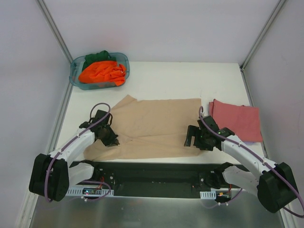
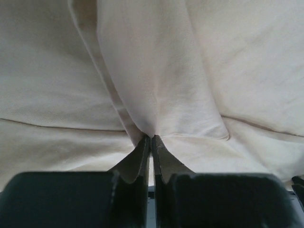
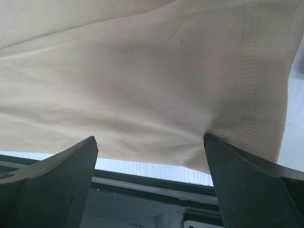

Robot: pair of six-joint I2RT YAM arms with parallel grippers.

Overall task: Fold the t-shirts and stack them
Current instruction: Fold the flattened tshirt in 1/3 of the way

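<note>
The tan-beige t-shirt (image 1: 152, 126) lies spread across the middle of the table. My left gripper (image 1: 114, 140) is shut on a pinched fold of the tan shirt (image 2: 156, 95) near its front left part. My right gripper (image 1: 191, 141) is open at the shirt's front right corner, its fingers (image 3: 242, 175) straddling the tan cloth (image 3: 142, 85) by the stitched hem. A folded dusty red t-shirt (image 1: 237, 118) lies at the right. A bright orange shirt (image 1: 102, 72) and a dark green one (image 1: 97, 56) sit in the tub.
The teal see-through tub (image 1: 76, 76) stands at the back left corner. White walls with metal posts close in the table on three sides. A black rail (image 1: 156, 173) runs along the near edge between the arm bases.
</note>
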